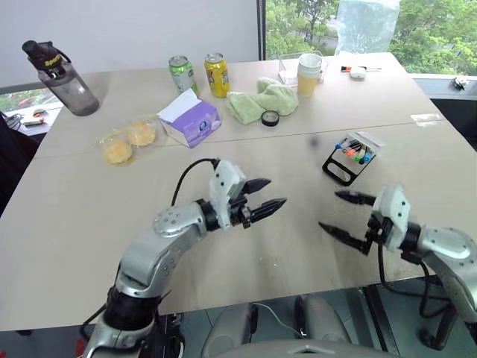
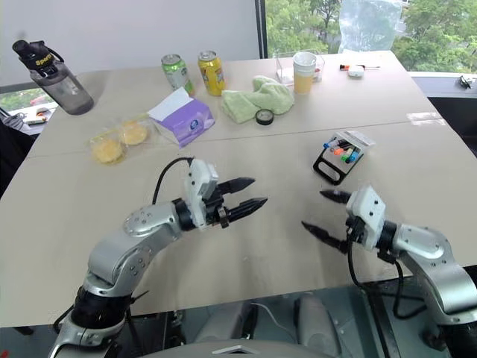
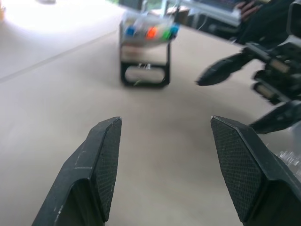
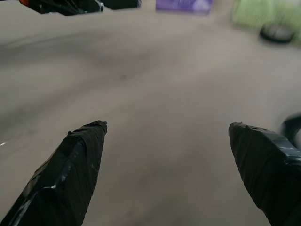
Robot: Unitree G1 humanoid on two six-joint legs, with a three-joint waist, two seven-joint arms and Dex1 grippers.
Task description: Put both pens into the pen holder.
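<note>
A beige table [image 1: 246, 171] is stretching away from the robot, with both arms reaching out over its near half. The left gripper [image 1: 268, 195] is hovering above the middle of the table, its two black fingers spread apart and holding nothing. The right gripper [image 1: 344, 213] is hovering near the table's front right edge, its fingers spread wide and also empty.

The pen holder [image 1: 352, 157] is sitting on the table's right side, beyond the right gripper and apart from it. It is a small black holder leaning back, with orange, green and blue tips showing at its top. In the left wrist view the holder [image 3: 145, 56] is standing ahead of that gripper's parted fingers. Whether both pens are inside it cannot be told.

Farther back, a purple tissue box [image 1: 191, 119] is lying near two cans [image 1: 200, 74], a green cloth [image 1: 262, 100] and a pale cup [image 1: 308, 73]. A dark water bottle [image 1: 63, 78] is standing at the far left, and a clear bag of buns [image 1: 127, 142] is lying beside the tissue box.
</note>
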